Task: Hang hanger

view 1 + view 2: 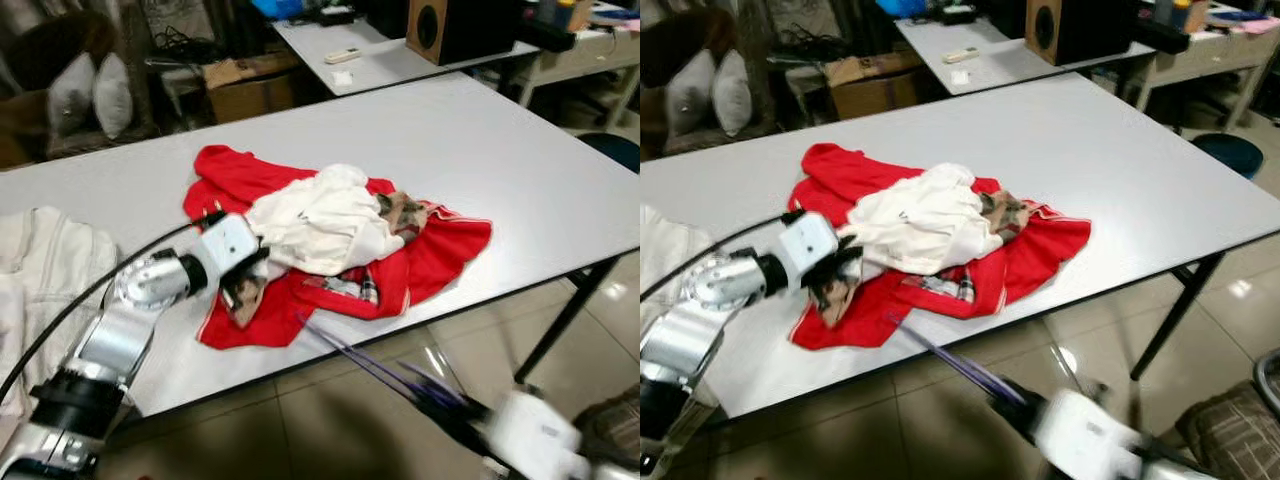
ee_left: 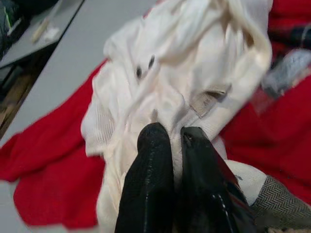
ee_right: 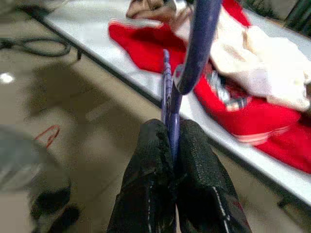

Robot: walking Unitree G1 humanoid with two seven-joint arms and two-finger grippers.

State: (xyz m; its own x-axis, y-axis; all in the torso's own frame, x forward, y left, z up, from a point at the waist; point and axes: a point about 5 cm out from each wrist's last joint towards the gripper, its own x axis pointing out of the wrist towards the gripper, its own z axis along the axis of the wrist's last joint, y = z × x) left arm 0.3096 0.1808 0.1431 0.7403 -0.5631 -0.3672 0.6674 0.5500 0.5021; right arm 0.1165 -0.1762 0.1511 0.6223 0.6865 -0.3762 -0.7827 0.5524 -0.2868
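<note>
Right tool (image 3: 172, 145) clamps purple hanger (image 3: 199, 43), lower right, off bench (image 1: 500, 170). Left tool (image 2: 172, 141) pinches white shirt (image 1: 320, 225), centre. Risk: thin hanger twisting loose; shirt dragging red garment (image 1: 440, 250).

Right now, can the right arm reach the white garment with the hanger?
Probably yes: the right hand, shut on the purple hanger, is below the table edge, and the white garment lies uncovered on top.

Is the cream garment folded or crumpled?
Crumpled: the cream fabric garment lies bunched in uneven folds on the red garment.
</note>
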